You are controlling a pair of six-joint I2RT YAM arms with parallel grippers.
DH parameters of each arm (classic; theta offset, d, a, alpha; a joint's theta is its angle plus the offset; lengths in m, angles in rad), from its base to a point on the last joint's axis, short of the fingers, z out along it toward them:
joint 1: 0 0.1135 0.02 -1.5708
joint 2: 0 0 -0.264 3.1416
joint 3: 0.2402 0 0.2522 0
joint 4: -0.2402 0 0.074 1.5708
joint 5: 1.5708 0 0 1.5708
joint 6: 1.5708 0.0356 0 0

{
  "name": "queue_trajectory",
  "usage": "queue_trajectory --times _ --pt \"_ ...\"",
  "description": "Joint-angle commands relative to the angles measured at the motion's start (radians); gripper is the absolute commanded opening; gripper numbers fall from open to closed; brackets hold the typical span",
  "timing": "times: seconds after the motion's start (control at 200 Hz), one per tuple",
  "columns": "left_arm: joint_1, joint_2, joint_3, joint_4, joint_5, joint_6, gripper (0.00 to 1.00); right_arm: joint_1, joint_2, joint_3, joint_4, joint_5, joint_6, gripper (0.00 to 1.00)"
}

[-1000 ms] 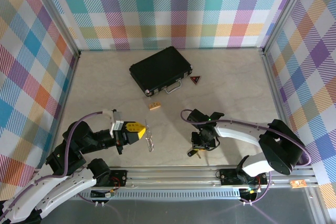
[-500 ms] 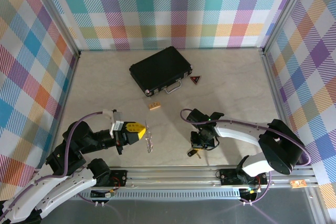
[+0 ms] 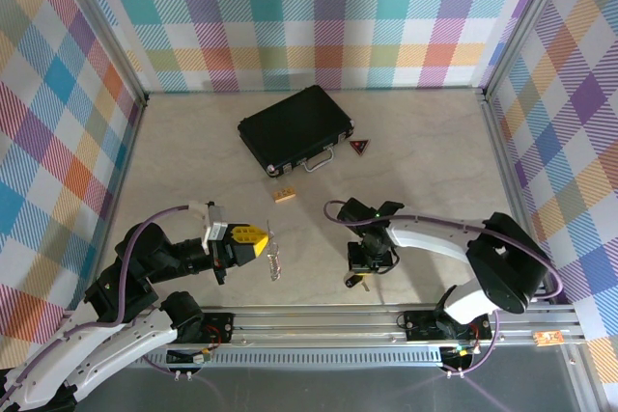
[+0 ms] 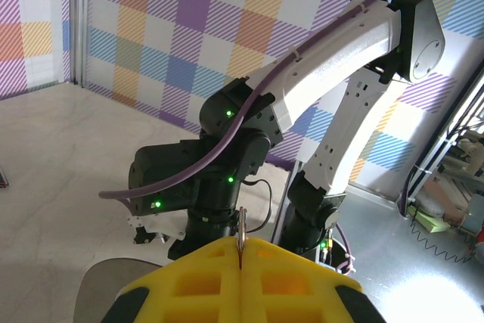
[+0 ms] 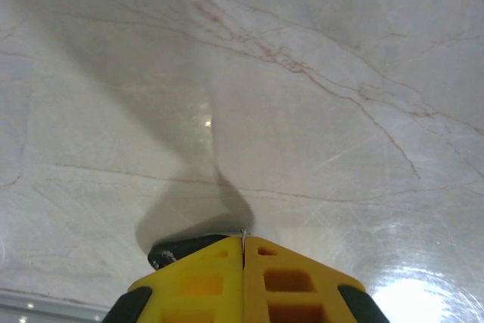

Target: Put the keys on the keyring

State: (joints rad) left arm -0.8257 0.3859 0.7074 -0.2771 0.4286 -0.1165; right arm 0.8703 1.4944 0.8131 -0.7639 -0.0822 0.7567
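Fingers point(image 4: 204, 277) of the left gripper point(image 4: 240, 246) are pressed together, pinching a thin silver edge at their seam. This is the keyring point(image 3: 275, 260), which hangs just past their tips with its fan of silvery pieces spread below. The right gripper point(image 5: 243, 243) points down at the table point(image 5: 318, 96), jaws closed flat on a silver sliver of the key point(image 5: 162, 253), whose black head pokes out just left of the fingertips and against the tabletop. The black case point(image 3: 294, 127) lies well beyond both pairs of fingertips.
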Motion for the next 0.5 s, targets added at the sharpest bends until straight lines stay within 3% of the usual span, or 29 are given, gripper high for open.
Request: queue_trajectory --times 0.0,0.19,0.495 --pt "0.007 -0.015 0.000 0.057 0.018 -0.010 0.00 0.002 0.025 0.066 -0.143 -0.003 -0.091 0.00" --pt "0.008 -0.015 0.000 0.054 0.018 -0.018 0.00 -0.045 0.114 0.206 -0.318 -0.091 -0.235 0.00" --pt "0.007 0.002 -0.001 0.054 0.032 -0.020 0.00 -0.185 0.385 0.462 -0.601 -0.178 -0.504 0.00"
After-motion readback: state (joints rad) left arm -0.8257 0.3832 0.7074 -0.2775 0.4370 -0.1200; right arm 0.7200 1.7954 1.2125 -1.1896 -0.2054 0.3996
